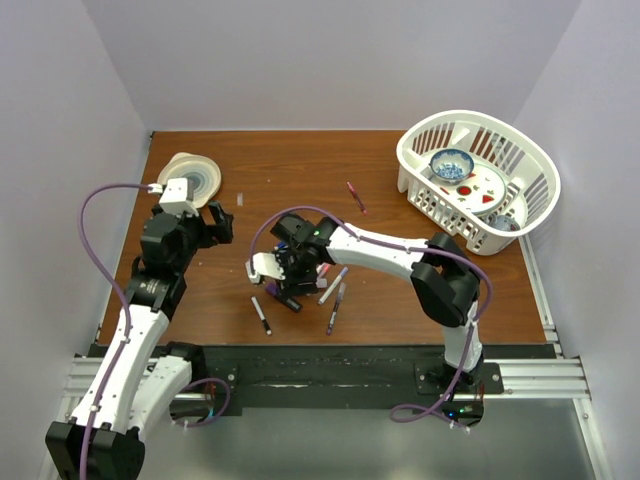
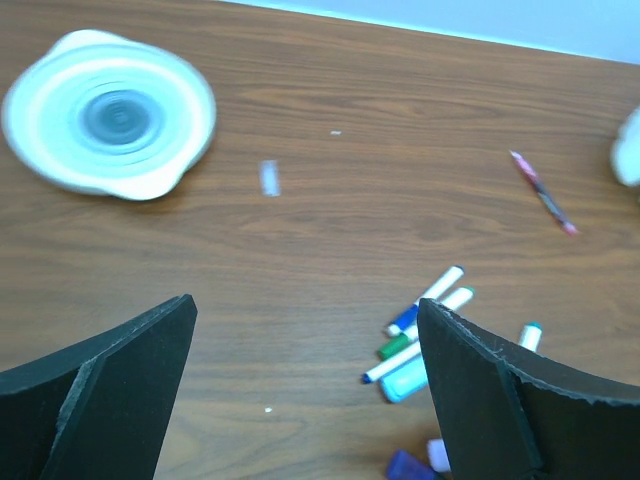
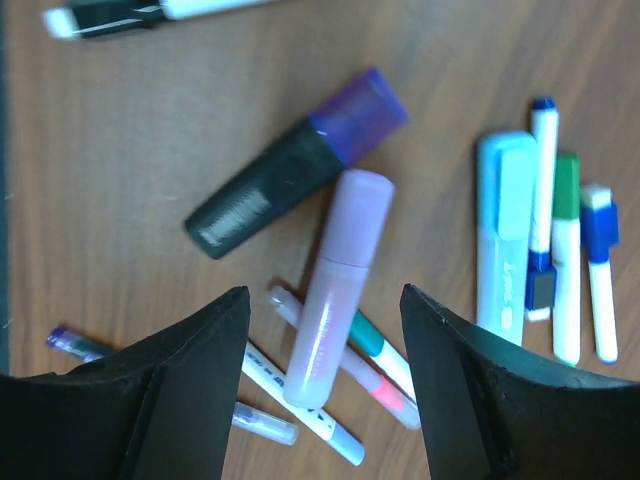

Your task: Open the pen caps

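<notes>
A heap of pens (image 1: 305,285) lies mid-table. My right gripper (image 1: 272,268) hovers over it, open. In the right wrist view its jaws (image 3: 322,295) straddle a pink highlighter (image 3: 335,300) without touching it; the pink cap (image 3: 360,215) is still on. That highlighter rests across slim white pens (image 3: 385,360). Beside it lie a black highlighter (image 3: 250,200) with a purple cap (image 3: 360,105), a teal highlighter (image 3: 503,230), and white pens with green (image 3: 566,185) and blue (image 3: 600,225) caps. My left gripper (image 1: 218,222) is open and empty (image 2: 305,330), left of the heap (image 2: 420,340).
A white dish (image 1: 190,175) (image 2: 108,113) sits at the back left. A lone pink pen (image 1: 356,196) (image 2: 543,192) lies behind the heap, and a small clear piece (image 2: 269,178) near the dish. A white basket (image 1: 520,215) with dishes stands at the back right.
</notes>
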Robot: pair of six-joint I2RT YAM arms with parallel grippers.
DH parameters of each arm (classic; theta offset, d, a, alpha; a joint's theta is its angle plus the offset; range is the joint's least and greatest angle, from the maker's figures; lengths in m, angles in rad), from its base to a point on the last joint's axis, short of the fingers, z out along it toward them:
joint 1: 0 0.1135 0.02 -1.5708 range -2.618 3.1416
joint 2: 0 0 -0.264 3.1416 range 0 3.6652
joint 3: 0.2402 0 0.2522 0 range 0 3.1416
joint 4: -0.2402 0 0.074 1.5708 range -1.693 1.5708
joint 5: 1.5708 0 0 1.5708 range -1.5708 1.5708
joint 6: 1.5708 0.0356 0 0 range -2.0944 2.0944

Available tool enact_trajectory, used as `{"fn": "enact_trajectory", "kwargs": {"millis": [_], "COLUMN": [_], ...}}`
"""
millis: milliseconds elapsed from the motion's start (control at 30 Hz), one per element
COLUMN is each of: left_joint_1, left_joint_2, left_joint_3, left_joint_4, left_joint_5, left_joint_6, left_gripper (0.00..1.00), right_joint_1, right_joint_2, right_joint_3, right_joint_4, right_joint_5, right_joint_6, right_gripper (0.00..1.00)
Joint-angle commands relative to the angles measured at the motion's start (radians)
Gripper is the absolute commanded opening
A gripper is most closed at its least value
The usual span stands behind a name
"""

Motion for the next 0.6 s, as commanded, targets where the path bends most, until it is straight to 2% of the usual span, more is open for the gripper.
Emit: {"fn": "enact_trajectory", "kwargs": {"millis": [0,67,367,567], "left_joint_1": [0.003,0.001,0.003,0.003], "left_joint_2": [-0.013,-0.012,-0.010,-0.012], "left_joint_3": [0.049,0.050,0.062,0.067], "left_joint_4": [-0.029,-0.036,-0.063,-0.073], "left_joint_5": [-0.194,-0.256,-0.346,-0.382], "left_joint_6": [-0.046,-0.059,-0.092,-0.110], "left_gripper": [0.99,1.00,1.00,1.00], "right_joint_1": [-0.006,-0.007,-0.007,-0.007], "right_joint_2": [0.007,0.015,0.049,0.086], "right_joint_3": [0.015,0.000,-0.036,-0.025], "right_joint_4": [0.066,0.073,0.086,0.081], "right_joint_5": [0.082,0.095,0.101,0.119], "right_joint_6": [0.111,0.131,0.157,0.166], "right_gripper": [0.66,0.66,0.64,0.59]}}
